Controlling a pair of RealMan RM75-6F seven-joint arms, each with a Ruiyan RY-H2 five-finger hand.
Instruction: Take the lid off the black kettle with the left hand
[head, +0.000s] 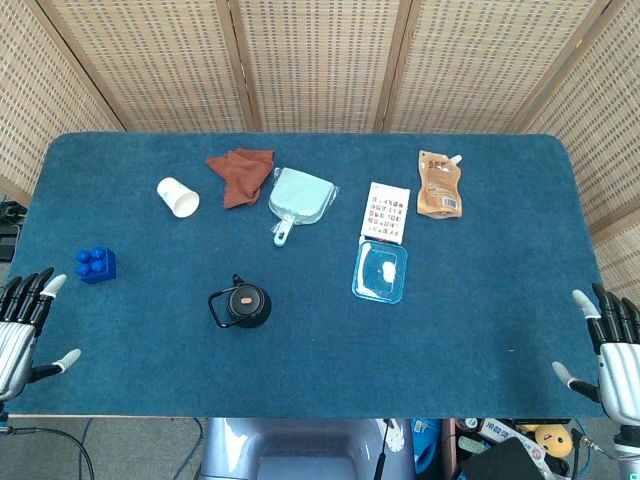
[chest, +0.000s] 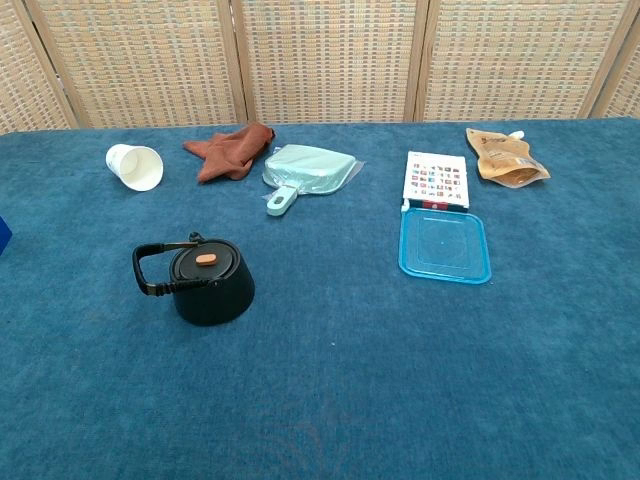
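Note:
The black kettle (head: 241, 305) (chest: 207, 282) stands on the blue table, left of centre near the front, its handle pointing left. Its lid (head: 245, 298) (chest: 205, 260) sits closed on top, with a small orange knob. My left hand (head: 22, 331) hangs at the table's front left corner, fingers spread, holding nothing, well to the left of the kettle. At the front right corner my right hand (head: 608, 352) is likewise spread and empty. Neither hand shows in the chest view.
A blue block (head: 96, 264) lies between my left hand and the kettle. Further back are a tipped white cup (head: 178, 196), a rust cloth (head: 240, 172), a mint dustpan (head: 297, 198), a card box (head: 385, 211), a blue container lid (head: 380, 272) and a brown pouch (head: 438, 185).

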